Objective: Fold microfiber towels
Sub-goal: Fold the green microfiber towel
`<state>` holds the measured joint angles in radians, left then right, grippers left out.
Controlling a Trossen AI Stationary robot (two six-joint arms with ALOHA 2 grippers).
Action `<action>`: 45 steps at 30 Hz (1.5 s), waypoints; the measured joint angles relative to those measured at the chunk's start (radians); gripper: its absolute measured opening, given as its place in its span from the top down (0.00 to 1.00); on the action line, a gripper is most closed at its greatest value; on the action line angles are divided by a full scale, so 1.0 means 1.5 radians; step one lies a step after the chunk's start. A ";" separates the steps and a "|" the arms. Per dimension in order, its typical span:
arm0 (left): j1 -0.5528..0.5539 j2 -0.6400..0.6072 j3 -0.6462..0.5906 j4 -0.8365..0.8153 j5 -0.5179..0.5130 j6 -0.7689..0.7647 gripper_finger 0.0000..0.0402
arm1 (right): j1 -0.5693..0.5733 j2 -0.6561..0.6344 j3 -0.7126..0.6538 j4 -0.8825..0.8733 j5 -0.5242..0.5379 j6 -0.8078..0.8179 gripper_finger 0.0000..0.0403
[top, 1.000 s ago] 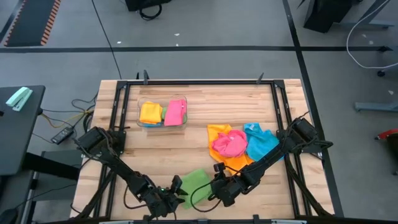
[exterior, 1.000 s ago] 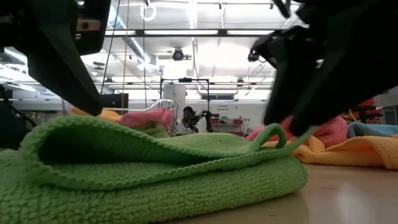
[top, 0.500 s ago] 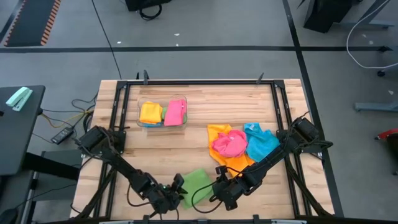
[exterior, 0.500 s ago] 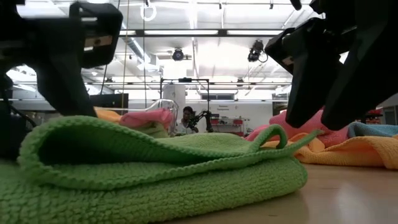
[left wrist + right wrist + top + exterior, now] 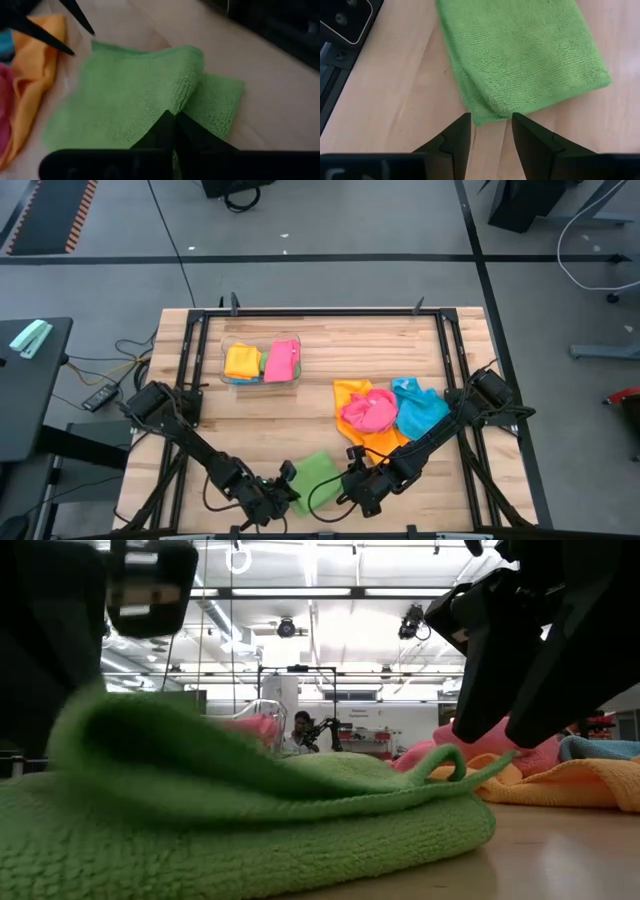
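A: Left pincer (image 5: 172,120) is clenched on the near edge of the green towel (image 5: 135,100); the cloth rises in a ridge straight ahead of its tips.

B: Right pincer (image 5: 490,131)?

A: Released, tips parted, holding nothing, the towel's folded corner just ahead of it. Towel lies on the counter (image 5: 250,420) between the two.

B: Advice for the fold?

A: Judgement: lift the pinched edge low, carry it squarely away from the left pincer over the far edge, with the right pincer pinning its corner against dragging.

B: Others?

A: Pink towel (image 5: 367,412) heaped beyond the right pincer.
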<state>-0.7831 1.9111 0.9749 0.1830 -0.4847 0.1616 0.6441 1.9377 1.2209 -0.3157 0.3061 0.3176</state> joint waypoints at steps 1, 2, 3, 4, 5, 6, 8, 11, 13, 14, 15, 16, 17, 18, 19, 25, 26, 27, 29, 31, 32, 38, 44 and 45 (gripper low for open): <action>-0.002 -0.006 0.000 0.004 0.000 0.000 0.96 | 0.000 0.000 0.000 0.000 0.000 0.000 0.62; -0.004 -0.015 0.000 0.005 0.000 0.000 0.95 | 0.000 0.000 0.000 0.000 0.000 0.000 0.62; -0.007 -0.024 0.000 0.006 0.000 0.000 0.94 | 0.000 0.000 0.000 0.000 0.000 0.000 0.62; -0.008 -0.030 0.000 0.008 0.000 -0.001 0.94 | 0.000 0.000 0.000 0.000 0.000 0.000 0.62; -0.010 -0.036 0.001 0.008 0.000 -0.001 0.94 | 0.000 0.000 0.000 0.000 0.000 -0.001 0.62; -0.014 -0.040 0.001 0.005 0.000 0.000 0.94 | 0.000 0.000 0.000 0.000 0.000 -0.002 0.62; -0.020 -0.046 0.001 0.000 0.005 -0.001 0.96 | 0.000 0.000 0.000 0.000 0.001 -0.003 0.62; -0.023 -0.046 0.001 -0.011 0.039 -0.003 0.98 | 0.000 0.000 0.000 0.000 0.001 -0.003 0.62; -0.022 -0.041 0.001 -0.015 0.061 -0.022 0.98 | 0.000 0.000 0.000 0.001 0.001 -0.003 0.62; -0.022 -0.039 0.000 -0.017 0.062 -0.035 0.96 | 0.000 0.000 0.000 0.001 0.001 -0.003 0.62; -0.021 -0.034 0.000 -0.014 0.062 -0.048 0.94 | 0.000 0.000 0.000 0.002 0.001 -0.003 0.62; -0.021 -0.030 0.000 -0.012 0.062 -0.052 0.92 | 0.000 0.000 0.000 0.003 0.002 -0.003 0.62; -0.020 -0.026 0.000 -0.014 0.061 -0.053 0.89 | 0.000 0.000 0.000 0.003 0.003 -0.003 0.62; -0.018 -0.020 0.000 -0.011 0.061 -0.058 0.87 | 0.000 0.000 0.000 0.005 0.003 -0.005 0.62; -0.018 -0.016 0.000 -0.012 0.060 -0.066 0.84 | 0.000 0.000 0.000 0.006 0.003 -0.005 0.62; -0.018 -0.004 0.000 0.010 0.061 -0.111 0.64 | 0.000 0.000 0.000 0.006 0.004 -0.005 0.62; -0.018 -0.007 0.000 0.018 0.068 -0.124 0.60 | 0.000 0.000 0.000 0.006 0.004 -0.005 0.62; -0.018 -0.013 0.000 0.019 0.080 -0.133 0.57 | 0.000 0.000 0.000 0.006 0.004 -0.005 0.62; -0.016 -0.031 0.000 0.029 0.108 -0.159 0.52 | 0.000 0.000 0.000 0.006 0.004 -0.005 0.62; -0.010 -0.046 0.001 0.028 0.122 -0.186 0.49 | 0.000 0.000 0.000 0.006 0.004 -0.005 0.62; -0.007 -0.050 0.001 0.027 0.125 -0.191 0.49 | 0.000 0.000 0.000 0.006 0.004 -0.005 0.62; 0.044 -0.034 0.001 0.020 0.121 -0.222 0.52 | 0.000 0.000 0.000 0.013 0.011 -0.010 0.62; 0.103 0.010 0.000 0.020 0.149 -0.201 0.57 | 0.000 0.000 0.000 0.018 0.012 -0.015 0.62; 0.114 0.019 0.000 0.020 0.165 -0.201 0.57 | 0.000 0.000 0.000 0.018 0.012 -0.015 0.62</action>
<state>-0.6127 1.9395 0.9752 0.2134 -0.2377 -0.1403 0.6437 1.9373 1.2209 -0.2880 0.3244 0.2949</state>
